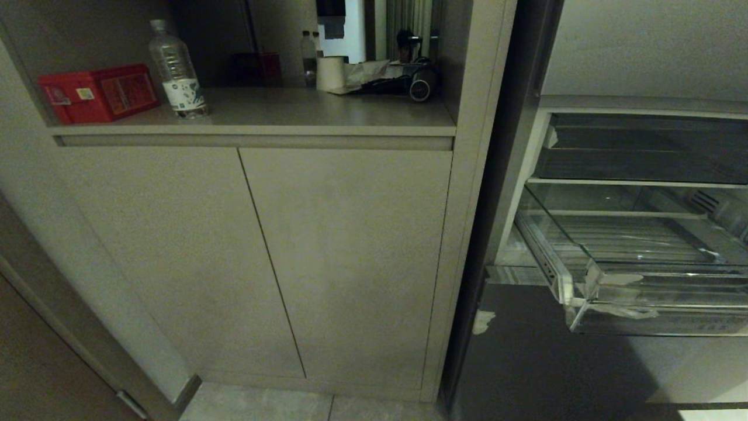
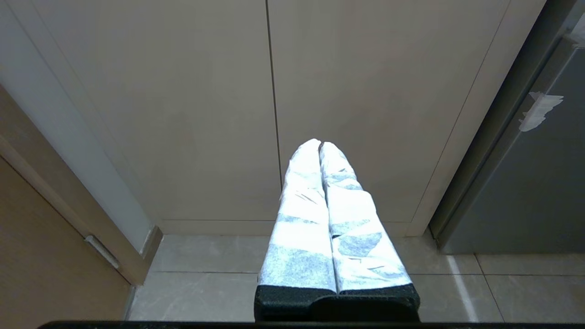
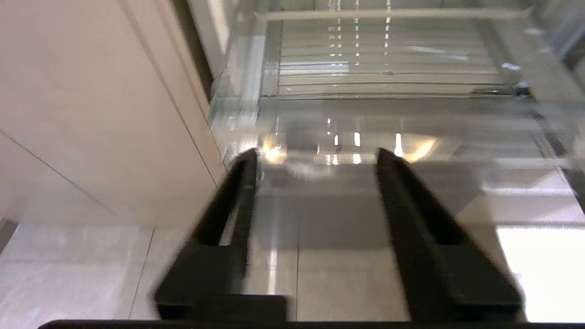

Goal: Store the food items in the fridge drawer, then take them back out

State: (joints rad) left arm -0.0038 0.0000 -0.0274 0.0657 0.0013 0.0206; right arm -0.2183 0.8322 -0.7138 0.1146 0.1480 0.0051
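On the far left a red box (image 1: 99,92) and a water bottle (image 1: 176,70) stand on the counter (image 1: 292,114), well away from the work, with clutter further back; none of it looks like the food items, which show in no view, so where they lie cannot be told; below the counter run the plain cabinet doors (image 1: 345,263), and the left gripper (image 2: 320,145) hangs parked in front of them, its wrapped fingers pressed together and holding nothing; further right the fridge drawer (image 1: 643,304) stands pulled out, clear-walled, its ridged floor bare as far as can be seen, tape scraps on its front; the right gripper (image 3: 315,157) sits just before that front edge, jaws spread apart with nothing between them; the risk, as I judge it, is that the clear front lip is hard to place, so the black fingers (image 3: 242,183) could knock it and shove the drawer inward, or close on plastic; with no food in sight, a reach may also go to the wrong spot.
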